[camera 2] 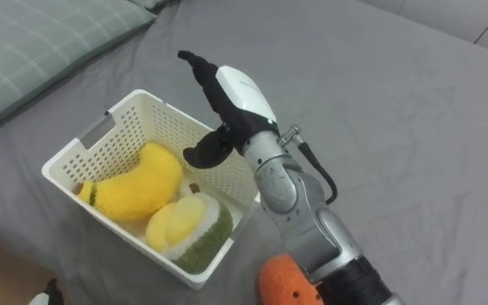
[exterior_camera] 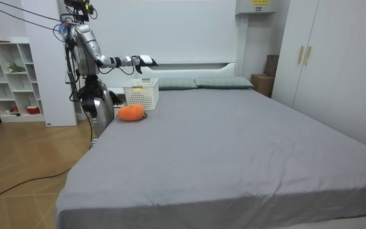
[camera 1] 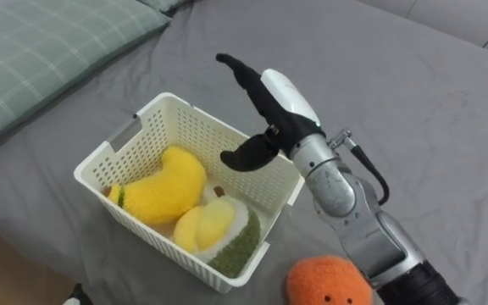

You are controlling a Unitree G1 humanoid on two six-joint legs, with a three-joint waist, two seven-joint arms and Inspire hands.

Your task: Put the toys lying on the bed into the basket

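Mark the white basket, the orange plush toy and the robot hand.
white basket [camera 1: 146, 235]: left eye view, on its near wall.
orange plush toy [camera 1: 329, 281]: left eye view, on its top.
robot hand [camera 1: 285, 95]: left eye view, on its white back.

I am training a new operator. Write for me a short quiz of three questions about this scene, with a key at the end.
1. Multiple choice: how many plush toys lie inside the white basket? A) none B) two C) four
2. True or false: the right hand holds the orange plush toy.
3. Fill in the missing word: the orange plush toy lies on the grey ____, outside the basket.

Key
1. B: the yellow banana-shaped toy and the yellow-and-green toy.
2. False: the hand is open above the basket and holds nothing.
3. bed
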